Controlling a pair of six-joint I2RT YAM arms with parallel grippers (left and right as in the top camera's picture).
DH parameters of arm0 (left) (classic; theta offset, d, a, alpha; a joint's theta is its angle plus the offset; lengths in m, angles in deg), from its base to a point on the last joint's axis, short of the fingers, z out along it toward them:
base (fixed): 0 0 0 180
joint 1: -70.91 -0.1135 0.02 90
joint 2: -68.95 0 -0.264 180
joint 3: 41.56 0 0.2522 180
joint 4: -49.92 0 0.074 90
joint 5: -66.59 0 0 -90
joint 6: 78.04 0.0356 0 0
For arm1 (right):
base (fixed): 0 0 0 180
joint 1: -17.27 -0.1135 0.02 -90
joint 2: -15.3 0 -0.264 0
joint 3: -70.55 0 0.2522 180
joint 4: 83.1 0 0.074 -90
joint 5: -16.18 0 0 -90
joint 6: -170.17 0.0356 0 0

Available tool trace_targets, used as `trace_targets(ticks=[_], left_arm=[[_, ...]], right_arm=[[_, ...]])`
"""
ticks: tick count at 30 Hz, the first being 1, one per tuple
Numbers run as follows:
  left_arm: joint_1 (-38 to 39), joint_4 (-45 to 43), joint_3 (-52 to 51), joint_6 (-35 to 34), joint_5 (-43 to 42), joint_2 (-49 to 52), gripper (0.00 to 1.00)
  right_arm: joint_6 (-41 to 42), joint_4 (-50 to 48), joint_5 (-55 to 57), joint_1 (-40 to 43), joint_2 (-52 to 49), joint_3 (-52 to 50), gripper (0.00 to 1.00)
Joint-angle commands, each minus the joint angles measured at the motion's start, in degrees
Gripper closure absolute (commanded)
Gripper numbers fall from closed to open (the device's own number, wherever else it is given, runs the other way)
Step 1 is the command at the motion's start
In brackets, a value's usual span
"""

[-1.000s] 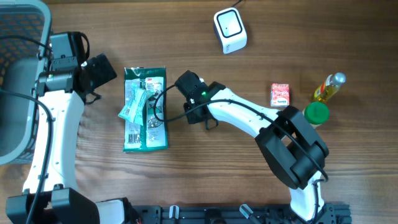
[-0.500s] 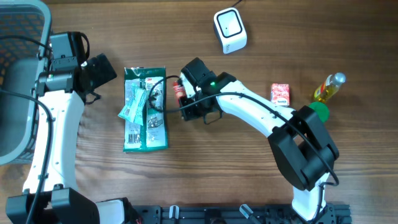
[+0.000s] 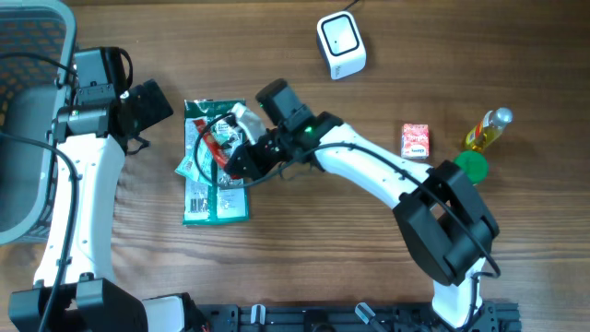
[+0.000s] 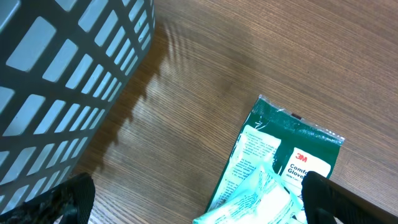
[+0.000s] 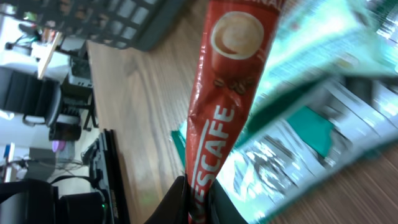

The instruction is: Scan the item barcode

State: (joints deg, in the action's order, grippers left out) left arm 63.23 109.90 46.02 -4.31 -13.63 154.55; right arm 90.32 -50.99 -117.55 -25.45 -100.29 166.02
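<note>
The right arm reaches from the near edge of the bench point(image 3: 304, 240) out toward its left half, forearm low and wrist turned leftward. The right gripper point(image 3: 238, 152) has its jaws pinched narrow on one end of a red Nescafe coffee sachet point(image 3: 215, 140). The stick juts away from the fingers and sits above the far end of a green glove packet point(image 3: 217, 198), which lies flat on the bench.

The left arm stands folded along the left edge. The left gripper point(image 3: 155, 103) is spread wide, holds nothing, and sits just beside the packet's far left corner.

The scanner point(image 3: 341, 44) stands near the far edge, well apart from the sachet.

A grey mesh basket point(image 3: 28, 55) fills the far left corner, partly under the left arm. I cannot tell what lies in it.
</note>
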Motion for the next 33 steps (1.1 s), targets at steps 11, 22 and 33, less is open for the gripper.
trace_targets(ticks=[11, 22, 33], left_arm=[[-0.3, -0.2, 0.3, -0.7, 0.1, -0.1, 0.0], [-0.3, -0.2, 0.3, -0.7, 0.1, -0.1, 0.0], [-0.3, -0.2, 0.3, -0.7, 0.1, -0.1, 0.0]], right_arm=[[2.0, -3.3, 3.3, -3.1, -8.0, 1.1, 0.89], [2.1, -2.4, 3.3, -3.1, -8.6, 1.1, 0.49], [2.1, -0.7, 6.9, -3.1, -8.6, 1.1, 0.21]])
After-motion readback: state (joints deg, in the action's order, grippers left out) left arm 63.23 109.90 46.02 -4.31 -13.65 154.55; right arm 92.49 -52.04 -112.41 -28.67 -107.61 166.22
